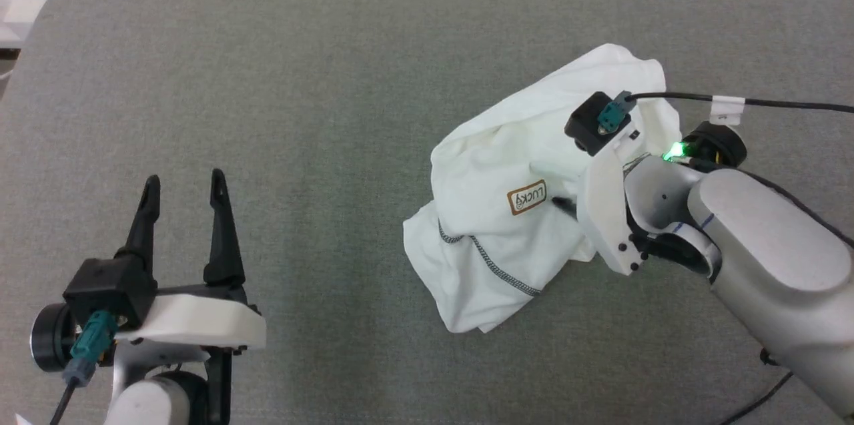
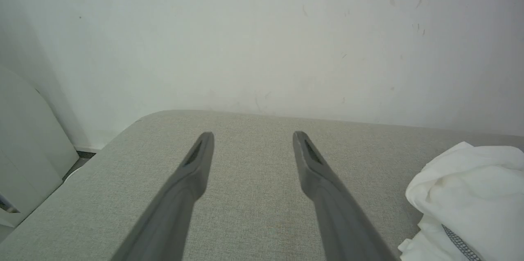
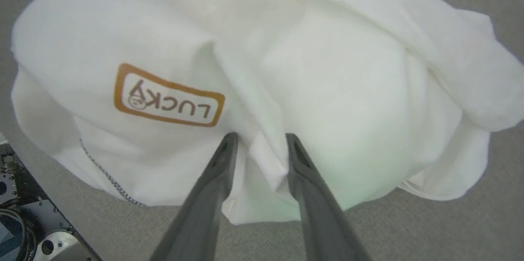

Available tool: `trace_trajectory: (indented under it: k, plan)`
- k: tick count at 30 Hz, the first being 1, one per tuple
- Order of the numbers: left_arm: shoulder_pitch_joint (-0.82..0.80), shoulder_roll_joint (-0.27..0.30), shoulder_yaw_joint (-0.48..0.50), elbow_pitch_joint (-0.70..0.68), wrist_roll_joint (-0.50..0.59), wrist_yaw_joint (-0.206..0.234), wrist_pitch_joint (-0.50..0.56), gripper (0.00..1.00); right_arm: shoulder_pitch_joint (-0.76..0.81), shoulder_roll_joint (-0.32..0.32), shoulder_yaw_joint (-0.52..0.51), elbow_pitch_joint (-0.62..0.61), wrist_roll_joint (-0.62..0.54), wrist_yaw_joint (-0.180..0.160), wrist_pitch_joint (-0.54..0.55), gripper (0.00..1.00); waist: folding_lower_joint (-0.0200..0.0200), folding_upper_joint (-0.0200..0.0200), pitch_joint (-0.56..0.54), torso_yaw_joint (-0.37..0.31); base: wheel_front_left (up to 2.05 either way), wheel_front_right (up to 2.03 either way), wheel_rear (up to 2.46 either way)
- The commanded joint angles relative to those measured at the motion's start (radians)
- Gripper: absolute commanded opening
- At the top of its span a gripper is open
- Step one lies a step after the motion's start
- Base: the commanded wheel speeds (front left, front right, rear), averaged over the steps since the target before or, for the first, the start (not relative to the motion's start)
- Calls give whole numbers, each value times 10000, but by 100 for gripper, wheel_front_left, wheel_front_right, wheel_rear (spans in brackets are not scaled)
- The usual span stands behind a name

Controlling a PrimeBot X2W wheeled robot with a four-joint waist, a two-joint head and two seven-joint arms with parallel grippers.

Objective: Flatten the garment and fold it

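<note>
The garment (image 1: 494, 171) is a white shirt lying crumpled in a heap on the right half of the grey surface. Its brown-outlined logo (image 1: 527, 197) faces up, and a grey stitched seam (image 1: 494, 265) runs along its near side. My right gripper (image 3: 258, 138) presses into the heap just right of the logo (image 3: 168, 100). Its jaws are partly narrowed, with a raised fold of the garment (image 3: 348, 80) standing between the fingers. My left gripper (image 1: 181, 186) hovers open and empty at the near left, well apart from the shirt, whose edge (image 2: 470, 187) shows at its right.
The grey padded surface (image 1: 333, 78) has a rounded far-left corner, and a white wall (image 2: 262, 27) stands behind it. A black cable (image 1: 767, 103) from the right wrist runs over the garment's far right side. Pale furniture (image 2: 24, 150) stands off the left edge.
</note>
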State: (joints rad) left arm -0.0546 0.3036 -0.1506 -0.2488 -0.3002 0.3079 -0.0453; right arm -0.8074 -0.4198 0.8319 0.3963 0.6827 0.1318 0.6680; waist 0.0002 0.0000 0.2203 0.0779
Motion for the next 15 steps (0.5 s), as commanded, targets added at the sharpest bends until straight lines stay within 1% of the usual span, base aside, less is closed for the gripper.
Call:
trace_trajectory:
  k: [1, 4, 9, 13, 15]
  plan:
    - [-189, -35, -25, 59, -39, -55, -86, 100, -318, -50, 146, 178, 223, -11, -170, 0, -2, 0, 102, 90, 0, 0, 0]
    - [-206, -37, -28, 85, -29, -27, -131, 100, -817, -36, 320, 536, 510, -11, -724, 0, -2, 0, 137, 68, 0, 0, 0]
    - [-227, -37, -45, 82, -3, 36, -131, 100, -1812, 70, -117, 1302, 665, -11, -2005, 0, -2, 0, 196, -42, 0, 0, 0]
    - [-244, -68, -127, 55, 8, 57, -112, 100, -2438, 15, -1158, 2552, 546, -11, -2941, 0, -2, 0, 224, -83, 0, 0, 0]
    - [-230, -93, -176, 64, 12, 67, -112, 100, -2432, -73, -1756, 3304, 412, -11, -3272, 0, -2, 0, 200, -72, 0, 0, 0]
